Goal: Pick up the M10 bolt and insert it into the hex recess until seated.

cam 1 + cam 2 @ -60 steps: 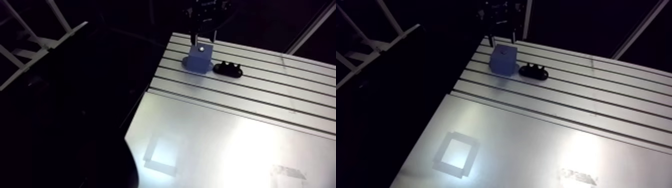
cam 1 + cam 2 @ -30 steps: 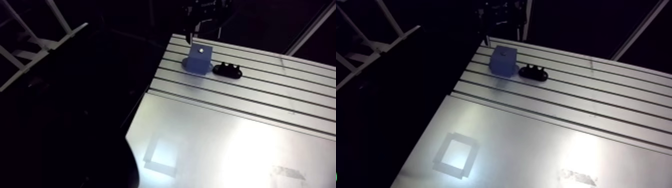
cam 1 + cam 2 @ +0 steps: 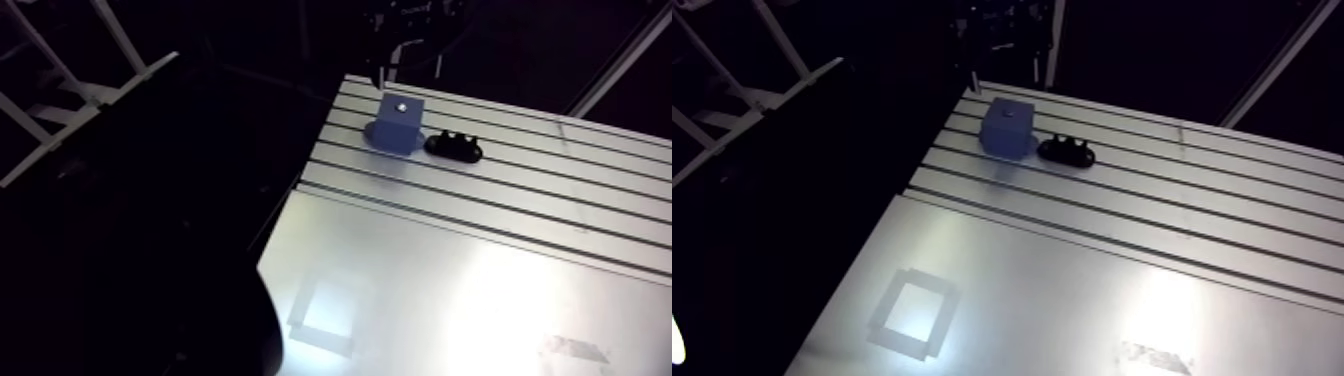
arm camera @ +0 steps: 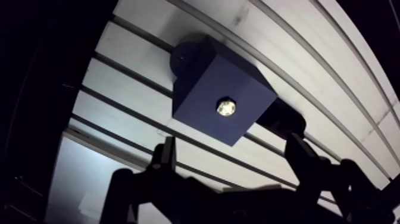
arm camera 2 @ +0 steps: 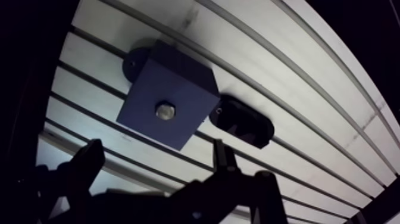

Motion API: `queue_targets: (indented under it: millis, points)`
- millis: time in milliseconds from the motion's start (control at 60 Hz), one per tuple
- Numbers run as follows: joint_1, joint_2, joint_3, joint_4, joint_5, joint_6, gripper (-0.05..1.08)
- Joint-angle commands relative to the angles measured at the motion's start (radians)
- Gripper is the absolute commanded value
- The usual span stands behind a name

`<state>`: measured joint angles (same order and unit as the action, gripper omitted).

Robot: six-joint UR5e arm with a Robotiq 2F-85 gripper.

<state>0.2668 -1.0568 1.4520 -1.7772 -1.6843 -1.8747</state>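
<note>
Gripper (image 4: 231,143) agape above seated bolt (image 4: 225,107)

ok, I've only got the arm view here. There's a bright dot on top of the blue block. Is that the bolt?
Observer: Looks like it. The wrist view shows a shiny metal bolt head in the centre of the blue block's top face.
Operator: End effector holding anything?
Observer: No. The end effector is open, with nothing between its fingers.
Operator: And the black thing beside the block?
Observer: A black oval part lying flat on the table, close against the block's side. I cannot tell whether they touch.
</note>
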Motion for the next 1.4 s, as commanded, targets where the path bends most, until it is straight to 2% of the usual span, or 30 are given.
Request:
queue_targets:
  millis: [17, 167, 200, 217, 233, 250, 267, 283, 300, 317, 333, 350, 367, 417, 500, 517, 583, 633, 683, 783, 1050, 1150, 1400]
  points:
    - [0.0, -0.016, 0.001, -0.008, 0.002, 0.052, 0.01]
    - [-0.003, -0.043, 0.01, -0.05, 0.011, 0.161, 0.01]
    - [-0.005, -0.047, 0.013, -0.05, 0.015, 0.202, 0.05]
    - [-0.006, -0.049, 0.02, -0.052, 0.021, 0.253, 0.25]
    - [-0.006, -0.049, 0.02, -0.052, 0.021, 0.253, 0.25]
    - [-0.009, -0.052, 0.026, -0.052, 0.027, 0.306, 0.49]
    - [-0.009, -0.052, 0.026, -0.052, 0.027, 0.306, 0.49]
    - [-0.012, -0.055, 0.034, -0.053, 0.032, 0.357, 0.7]
    - [-0.012, -0.055, 0.034, -0.053, 0.032, 0.357, 0.7]
    - [-0.015, -0.061, 0.041, -0.056, 0.037, 0.397, 0.86]
    - [-0.015, -0.061, 0.041, -0.056, 0.037, 0.397, 0.86]
    - [-0.016, -0.068, 0.053, -0.062, 0.041, 0.429, 0.92]
    - [-0.016, -0.068, 0.053, -0.062, 0.041, 0.429, 0.92]
    - [-0.018, -0.082, 0.077, -0.1, 0.048, 0.474, 1.01]
    - [-0.018, -0.102, 0.11, -0.171, 0.05, 0.503, 1.06]
    - [-0.018, -0.111, 0.126, -0.212, 0.039, 0.517, 1.07]
    - [-0.017, -0.119, 0.147, -0.263, 0.039, 0.531, 1.08]
    - [-0.017, -0.116, 0.148, -0.265, 0.038, 0.537, 1.08]
    - [-0.021, -0.113, 0.149, -0.267, 0.049, 0.54, 1.08]
    - [-0.021, -0.11, 0.146, -0.268, 0.053, 0.529, 1.08]
    - [-0.026, -0.095, 0.124, -0.251, 0.051, 0.527, 1.08]
    - [-0.026, -0.087, 0.115, -0.202, 0.053, 0.529, 1.08]
    - [-0.036, -0.078, 0.109, -0.158, 0.056, 0.529, 1.08]
